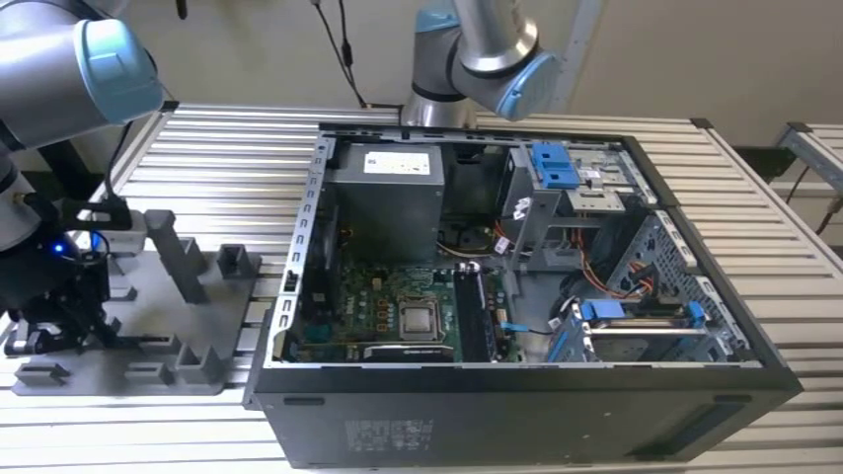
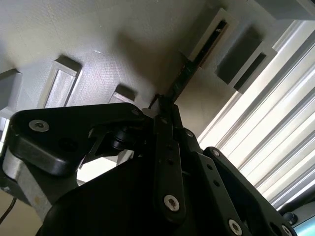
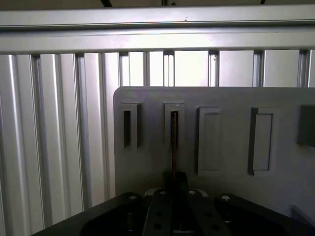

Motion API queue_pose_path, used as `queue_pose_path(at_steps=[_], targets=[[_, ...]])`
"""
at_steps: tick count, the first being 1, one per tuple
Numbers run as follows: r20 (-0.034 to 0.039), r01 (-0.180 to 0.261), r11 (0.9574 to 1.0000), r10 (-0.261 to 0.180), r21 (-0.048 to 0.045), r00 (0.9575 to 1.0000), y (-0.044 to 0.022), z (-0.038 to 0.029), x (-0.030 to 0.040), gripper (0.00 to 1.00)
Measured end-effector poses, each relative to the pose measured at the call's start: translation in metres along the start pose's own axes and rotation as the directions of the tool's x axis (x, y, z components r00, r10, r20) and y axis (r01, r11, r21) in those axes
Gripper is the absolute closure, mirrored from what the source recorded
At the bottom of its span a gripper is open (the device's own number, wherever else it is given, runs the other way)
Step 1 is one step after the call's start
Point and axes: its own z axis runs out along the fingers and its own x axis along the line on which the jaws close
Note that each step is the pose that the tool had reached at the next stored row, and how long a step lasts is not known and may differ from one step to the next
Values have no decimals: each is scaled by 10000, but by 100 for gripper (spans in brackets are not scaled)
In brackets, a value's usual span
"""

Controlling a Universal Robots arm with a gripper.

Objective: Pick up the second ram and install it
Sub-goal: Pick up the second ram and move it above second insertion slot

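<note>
The second ram (image 3: 173,147) shows edge-on as a thin dark stick standing in a narrow slot of the grey holder plate (image 3: 285,98). In the second wrist view the ram (image 2: 184,78) runs from that slot to the black fingertips. My gripper (image 3: 174,178) has its fingers pressed together on the stick's near end, also seen in the second wrist view as gripper (image 2: 161,109). In the exterior view my gripper (image 1: 59,326) reaches down onto the holder plate (image 1: 197,331) at the exterior view's left, and the ram shows there as a thin dark strip.
An open black computer case (image 1: 527,395) lies in the middle, with the green motherboard (image 1: 395,306) and its memory slots (image 1: 481,316) inside. Grey posts (image 1: 178,257) rise from the holder plate. A second arm (image 1: 481,49) stands behind the case. The table is ribbed aluminium (image 3: 59,147).
</note>
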Motion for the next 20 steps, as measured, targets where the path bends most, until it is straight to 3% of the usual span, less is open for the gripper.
queue_pose_path(at_steps=[6, 14, 20], targets=[[1, 0, 10000, 0, 3, 10000, 0, -4, 1, 86], [1, 0, 10000, 0, 0, 10000, -3, -85, 2, 86], [-1, 0, 10000, 0, 0, 10000, -4, -111, 3, 86]])
